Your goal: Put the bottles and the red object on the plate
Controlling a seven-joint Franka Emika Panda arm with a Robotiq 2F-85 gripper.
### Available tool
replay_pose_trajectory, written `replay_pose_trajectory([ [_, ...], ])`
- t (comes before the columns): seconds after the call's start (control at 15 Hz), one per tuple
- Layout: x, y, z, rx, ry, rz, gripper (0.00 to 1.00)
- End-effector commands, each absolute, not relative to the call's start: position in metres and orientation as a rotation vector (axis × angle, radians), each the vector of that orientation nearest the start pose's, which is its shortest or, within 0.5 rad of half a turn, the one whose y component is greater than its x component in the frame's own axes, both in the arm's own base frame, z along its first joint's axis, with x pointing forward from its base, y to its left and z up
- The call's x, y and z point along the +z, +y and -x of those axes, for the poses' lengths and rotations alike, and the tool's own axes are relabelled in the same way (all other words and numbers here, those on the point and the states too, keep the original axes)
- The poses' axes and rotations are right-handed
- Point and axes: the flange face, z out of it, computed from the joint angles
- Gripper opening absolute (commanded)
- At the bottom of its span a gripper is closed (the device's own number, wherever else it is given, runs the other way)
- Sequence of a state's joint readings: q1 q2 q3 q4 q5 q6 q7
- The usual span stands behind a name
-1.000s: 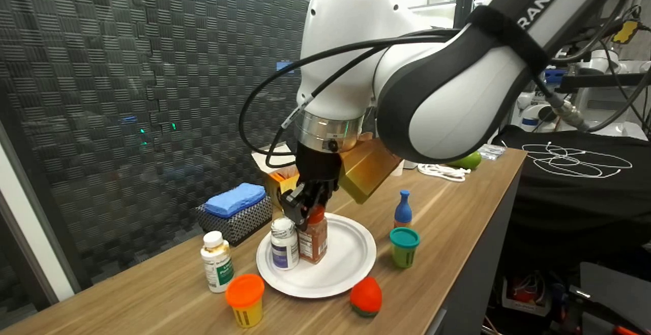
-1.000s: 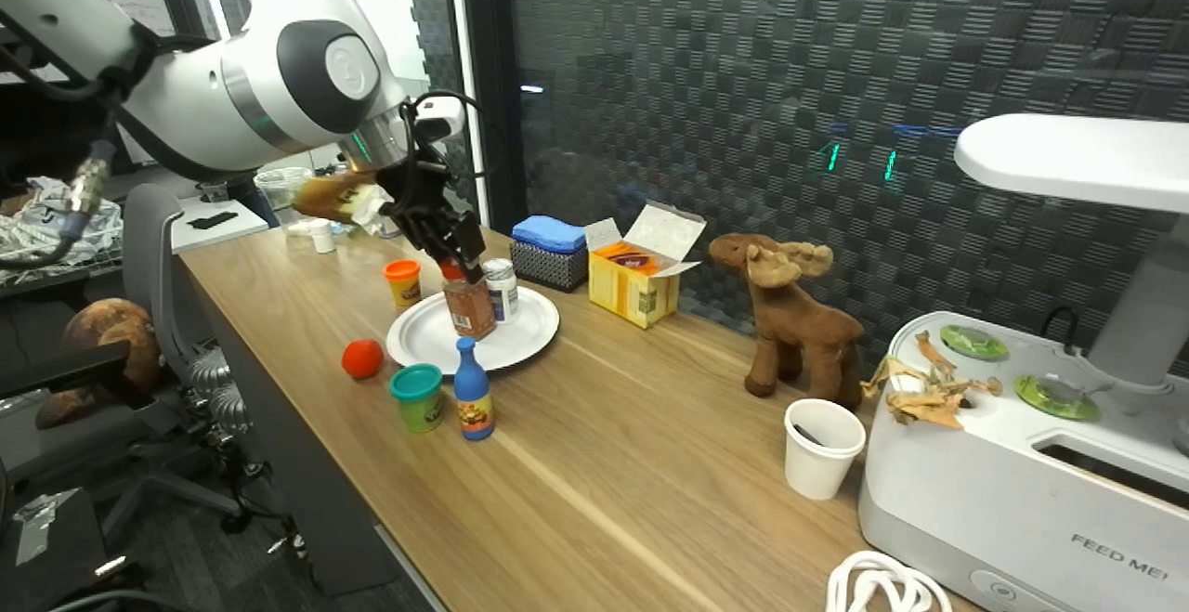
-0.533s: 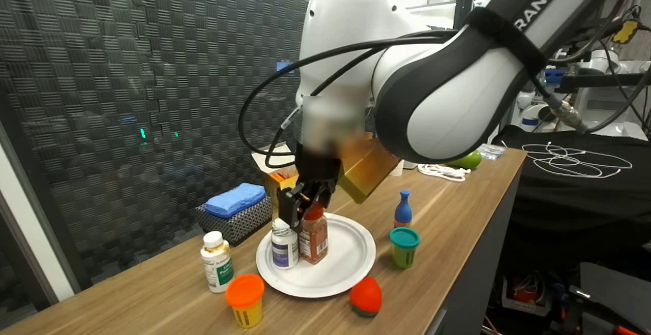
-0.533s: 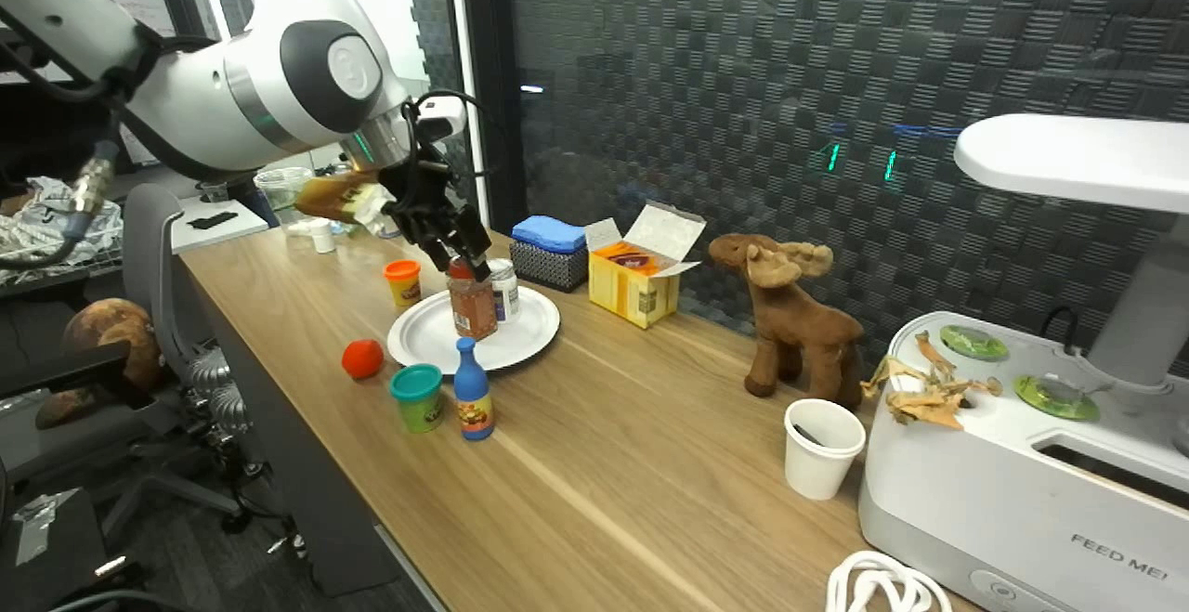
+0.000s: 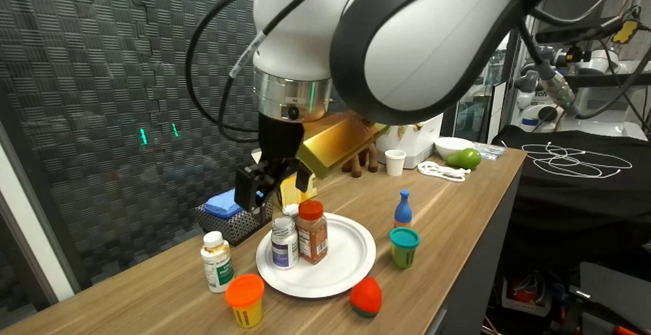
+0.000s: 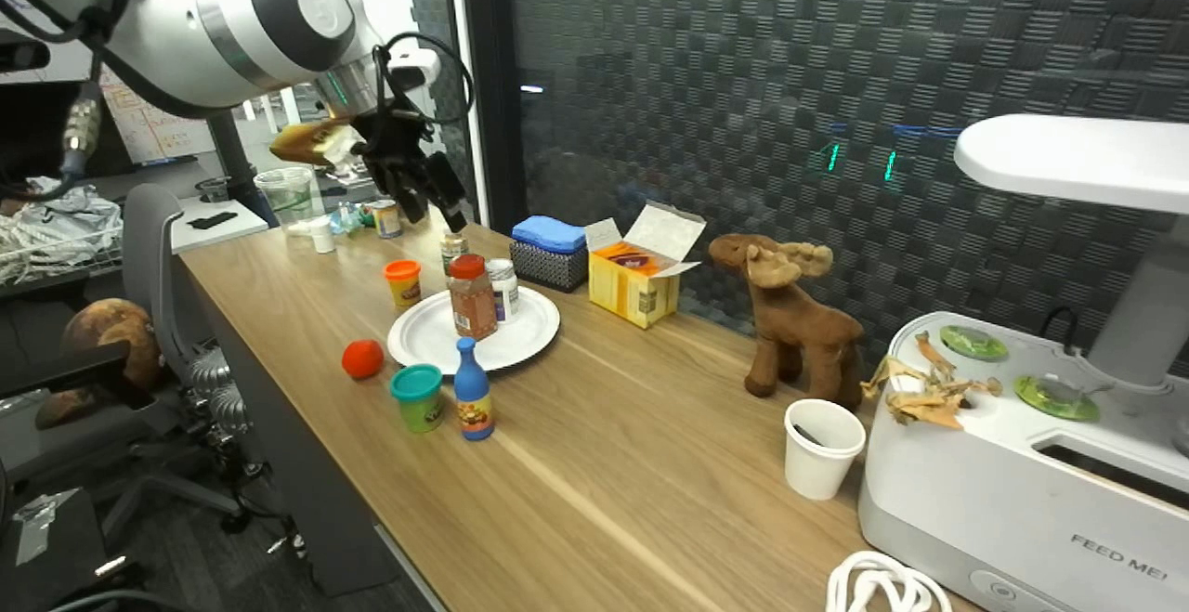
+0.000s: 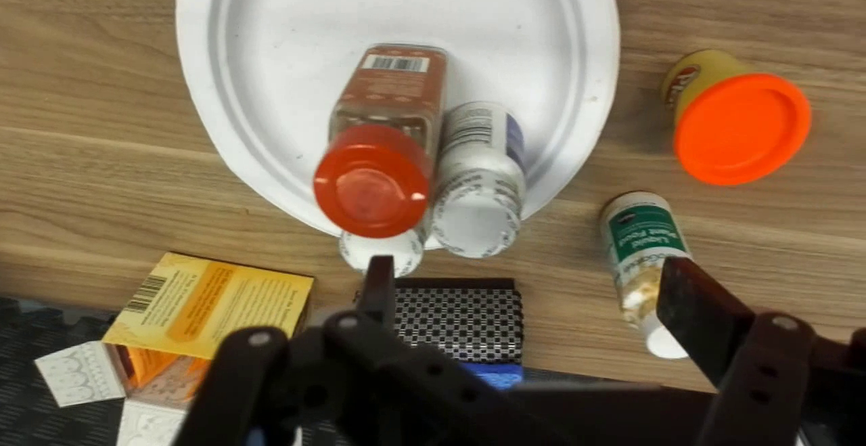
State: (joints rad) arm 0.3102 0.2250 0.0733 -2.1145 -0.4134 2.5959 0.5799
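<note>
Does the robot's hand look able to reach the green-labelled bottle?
Probably yes, once it moves over: the gripper hangs open and empty, and the bottle stands clear of the plate and orange-lidded tub.

In an exterior view we look slantwise down along the table (image 5: 432, 213), the orange-lidded jar (image 5: 245, 299) near us and the white cup (image 5: 395, 163) far. In an exterior view we face roughly the opposite way, with the white cup (image 6: 822, 454) nearer. We find the plate (image 5: 348, 253) in both exterior views; the wrist view looks at it from close above.
</note>
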Motion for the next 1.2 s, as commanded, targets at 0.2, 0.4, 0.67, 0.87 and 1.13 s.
replay_pose_trajectory([
  [0.2, 0.319, 0.294, -0.567, -0.408, -0.263, 3.237, 1.00],
  [0.4, 0.310, 0.324, -0.582, -0.429, -0.289, 3.212, 1.00],
  [0.67, 0.306, 0.348, -0.606, -0.500, -0.269, 3.182, 1.00],
  [0.87, 0.308, 0.347, -0.626, -0.544, -0.239, 3.191, 1.00],
  [1.13, 0.310, 0.335, -0.645, -0.586, -0.197, 3.213, 1.00],
])
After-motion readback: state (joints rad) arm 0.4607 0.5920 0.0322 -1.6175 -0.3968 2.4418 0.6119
